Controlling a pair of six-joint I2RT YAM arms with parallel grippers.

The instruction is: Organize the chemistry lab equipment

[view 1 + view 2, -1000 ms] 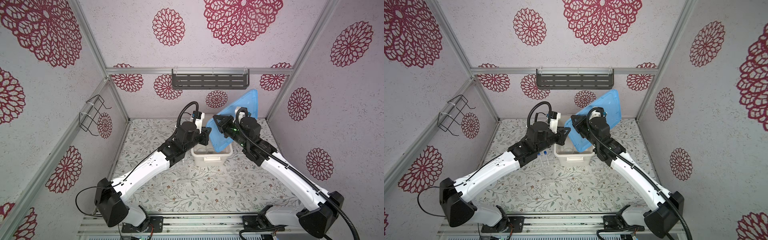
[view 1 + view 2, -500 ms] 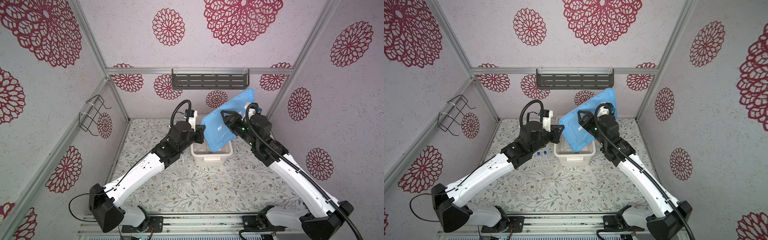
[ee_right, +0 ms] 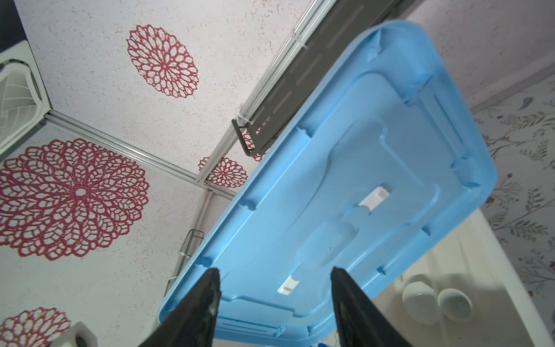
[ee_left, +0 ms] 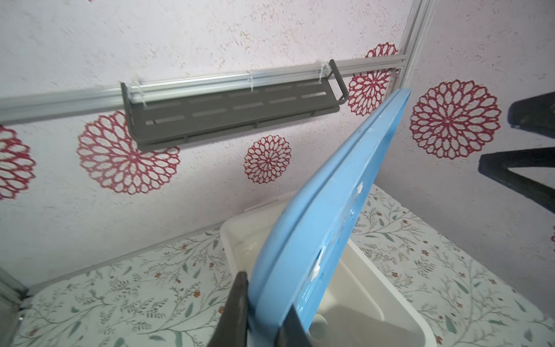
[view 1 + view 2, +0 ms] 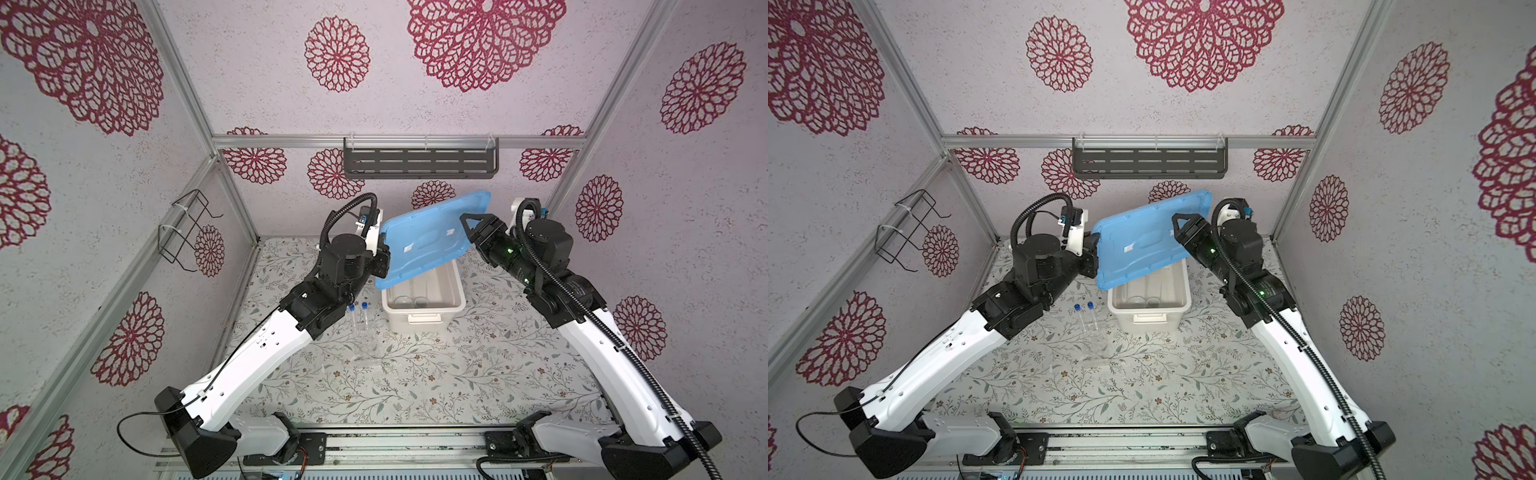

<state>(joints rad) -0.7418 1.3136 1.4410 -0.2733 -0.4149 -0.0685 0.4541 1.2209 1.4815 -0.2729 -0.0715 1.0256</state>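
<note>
Your left gripper (image 4: 265, 296) is clamped on the rim of the blue lid (image 5: 428, 241), which hangs tilted over the white tub (image 5: 451, 301). Your right gripper (image 3: 274, 278) has its jaws apart just off the lid's opposite edge and grips nothing. The lid looks light and stiff, so a one-edge pinch will probably let it swing; carry it slowly. Inside the tub, the two clear beakers sit side by side. They look glossy and breakable, so take them by the rim. Just beside the tub, on your left arm's side, the two blue-capped tubes (image 5: 358, 318) stand in the clear tube stand (image 5: 368, 353). They look slim, smooth and likely to slip, so pinch each on its body below the cap.
</note>
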